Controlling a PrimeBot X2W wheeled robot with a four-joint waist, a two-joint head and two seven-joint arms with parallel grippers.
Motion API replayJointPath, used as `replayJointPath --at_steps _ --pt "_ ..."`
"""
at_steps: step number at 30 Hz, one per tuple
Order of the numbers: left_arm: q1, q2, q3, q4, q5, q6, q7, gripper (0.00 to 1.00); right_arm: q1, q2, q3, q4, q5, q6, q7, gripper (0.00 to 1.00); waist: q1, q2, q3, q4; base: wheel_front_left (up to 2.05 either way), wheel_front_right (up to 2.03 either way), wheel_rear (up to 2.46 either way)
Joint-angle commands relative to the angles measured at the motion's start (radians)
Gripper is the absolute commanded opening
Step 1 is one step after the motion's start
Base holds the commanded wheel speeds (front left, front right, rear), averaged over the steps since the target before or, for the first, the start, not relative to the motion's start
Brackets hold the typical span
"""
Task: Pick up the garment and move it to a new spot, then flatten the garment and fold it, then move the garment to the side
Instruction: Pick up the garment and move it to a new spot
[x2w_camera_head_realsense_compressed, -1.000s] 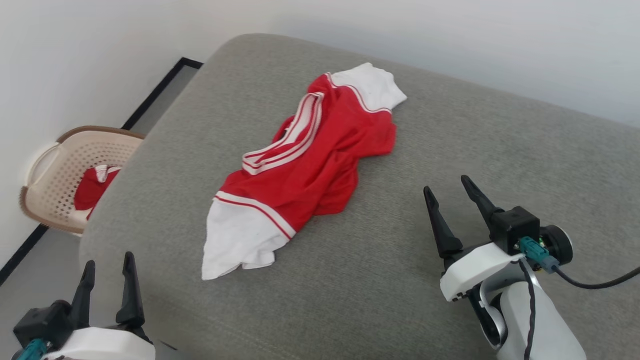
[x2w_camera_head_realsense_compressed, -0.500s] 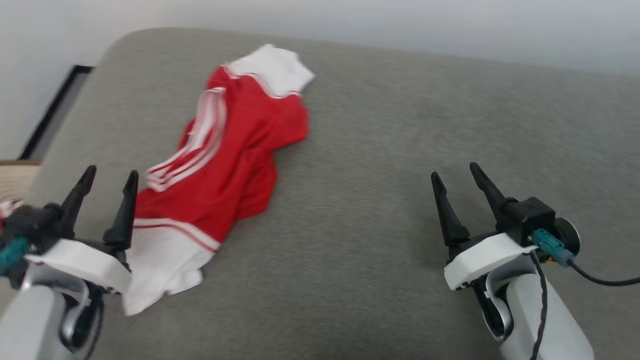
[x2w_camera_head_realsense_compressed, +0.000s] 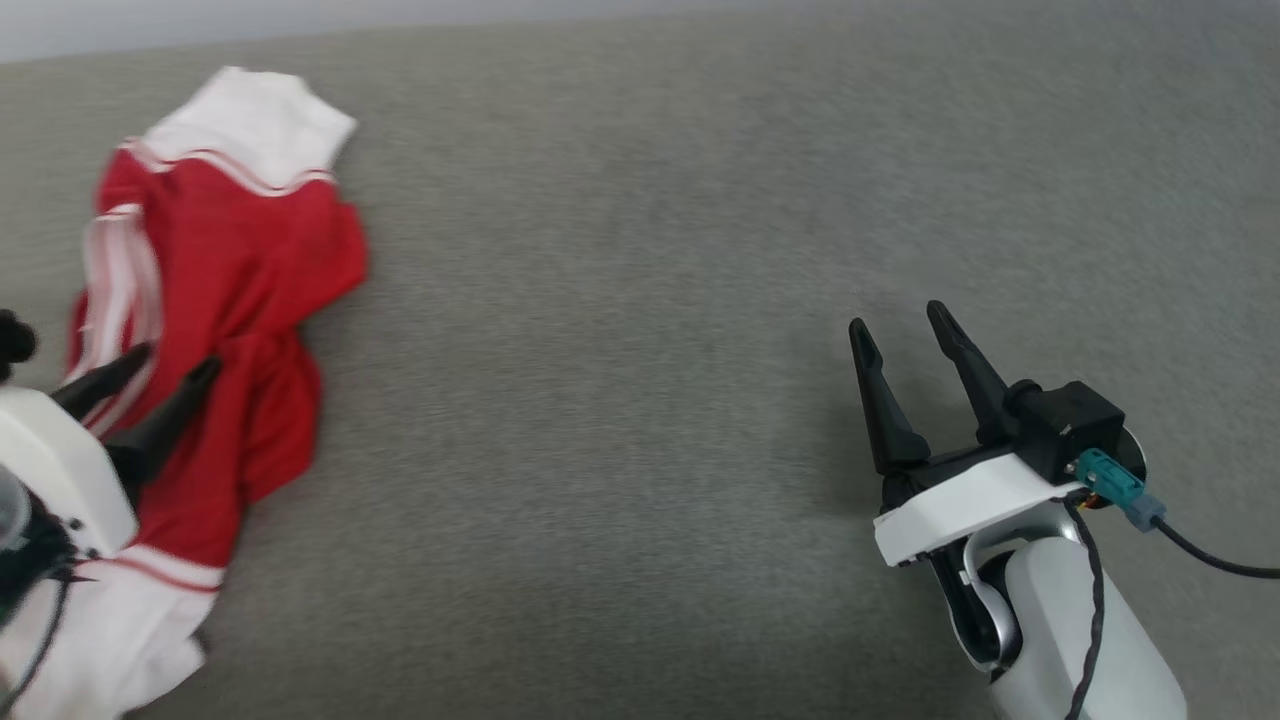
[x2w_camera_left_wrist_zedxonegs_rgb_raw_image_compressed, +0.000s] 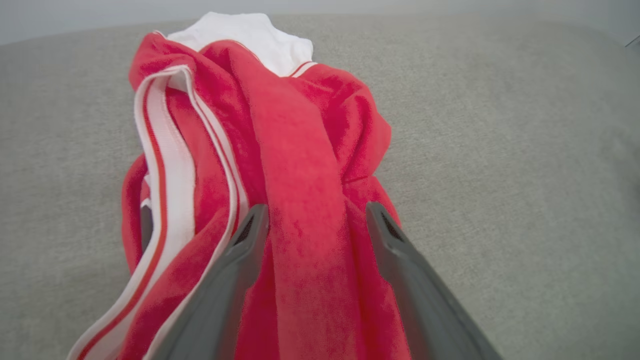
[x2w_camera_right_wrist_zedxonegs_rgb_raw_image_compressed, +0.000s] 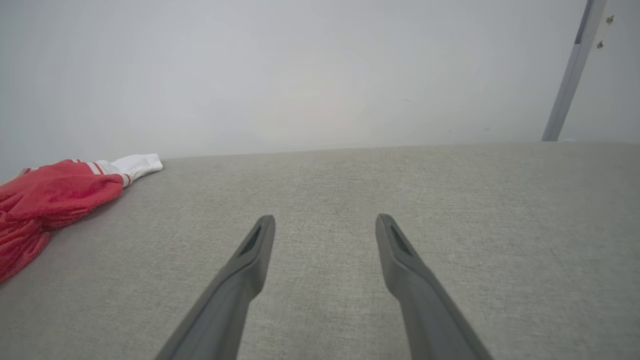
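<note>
The garment (x2w_camera_head_realsense_compressed: 230, 260) is a crumpled red jersey with white sleeves and striped trim, lying at the left of the grey cushioned surface (x2w_camera_head_realsense_compressed: 640, 300). My left gripper (x2w_camera_head_realsense_compressed: 175, 362) hangs over its middle, open. In the left wrist view the left gripper (x2w_camera_left_wrist_zedxonegs_rgb_raw_image_compressed: 317, 207) has its two fingers spread on either side of a raised red fold of the garment (x2w_camera_left_wrist_zedxonegs_rgb_raw_image_compressed: 300, 125), without pinching it. My right gripper (x2w_camera_head_realsense_compressed: 896, 316) stands open over bare cushion well to the right. Seen from the right wrist, the right gripper (x2w_camera_right_wrist_zedxonegs_rgb_raw_image_compressed: 325, 218) is empty, and the garment (x2w_camera_right_wrist_zedxonegs_rgb_raw_image_compressed: 50, 195) lies far to its left.
The grey cushion (x2w_camera_right_wrist_zedxonegs_rgb_raw_image_compressed: 450, 200) stretches wide between and beyond the two arms. A pale wall (x2w_camera_right_wrist_zedxonegs_rgb_raw_image_compressed: 320, 75) rises behind its far edge, with a grey vertical strip (x2w_camera_right_wrist_zedxonegs_rgb_raw_image_compressed: 570, 75) at the upper right. A black cable (x2w_camera_head_realsense_compressed: 1210, 560) trails from the right wrist.
The head camera has swung right, so the garment now sits at the picture's left and the basket has left it. My left gripper has come over the garment. The right gripper stays open.
</note>
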Motion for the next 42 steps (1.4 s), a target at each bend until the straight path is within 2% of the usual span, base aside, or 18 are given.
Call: replayJointPath --at_steps 1,3,6,10,16,17,18,19,25,31,38,42 --pt "-0.015 0.014 -0.015 0.008 -0.028 0.002 0.014 1.00 -0.005 0.001 0.006 -0.008 0.011 0.000 -0.005 1.00 -0.0001 0.0000 0.050 -0.068 0.00 0.00 0.00" --pt "-0.034 0.046 -0.042 0.036 -0.064 0.002 0.038 1.00 0.001 0.001 0.010 -0.015 0.024 0.000 -0.005 1.00 -0.0001 0.0000 0.064 -0.095 0.00 0.00 0.00" --pt "-0.063 0.084 -0.083 0.124 -0.052 0.002 0.044 1.00 0.009 0.001 0.012 -0.030 0.039 0.000 -0.005 1.00 -0.0001 0.0000 0.087 -0.130 0.00 0.00 0.00" --pt "-0.085 0.082 -0.117 0.232 -0.083 0.002 0.050 1.00 0.015 0.001 0.006 -0.046 0.048 0.000 -0.005 1.00 -0.0001 0.0000 0.114 -0.162 0.00 0.00 0.00" --pt "-0.065 0.064 -0.183 0.274 -0.146 0.006 0.088 1.00 0.017 0.001 0.011 -0.066 0.054 0.000 -0.005 1.00 -0.0001 0.0000 0.133 -0.186 0.00 0.00 0.00" --pt "-0.064 0.062 -0.191 0.277 -0.153 0.006 0.084 0.75 0.018 0.001 0.011 -0.067 0.054 0.000 -0.005 1.00 -0.0001 0.0000 0.133 -0.187 0.00 0.00 0.00" --pt "-0.063 0.061 -0.204 0.276 -0.151 0.006 0.086 0.08 0.019 0.001 0.010 -0.067 0.054 0.000 -0.005 1.00 -0.0001 0.0000 0.130 -0.186 0.00 0.00 0.00" --pt "-0.069 0.066 -0.228 0.273 -0.131 0.006 0.079 0.00 0.019 0.001 0.006 -0.066 0.050 0.000 -0.005 1.00 -0.0001 0.0000 0.122 -0.183 0.00 0.00 0.00" --pt "-0.165 0.080 -0.237 0.300 -0.044 0.002 -0.057 0.00 0.016 0.000 -0.004 -0.060 0.045 0.000 -0.005 1.00 -0.0001 0.0000 0.083 -0.168 0.00 0.00 0.00" --pt "-0.281 0.059 -0.296 0.263 0.077 0.002 -0.181 0.00 0.032 0.001 -0.005 -0.049 0.063 0.000 -0.005 1.00 -0.0001 0.0000 0.026 -0.165 0.00 0.00 0.00" --pt "-0.447 0.022 -0.404 0.108 0.175 0.002 -0.210 0.00 0.055 0.001 -0.007 -0.060 0.108 0.000 -0.005 1.00 -0.0001 0.0000 0.008 -0.203 0.00 0.00 0.00" --pt "-0.553 -0.034 -0.479 -0.001 0.191 0.002 -0.185 0.00 0.055 0.001 -0.002 -0.072 0.140 0.000 -0.005 1.00 -0.0001 0.0000 0.027 -0.244 0.00 0.00 0.00"
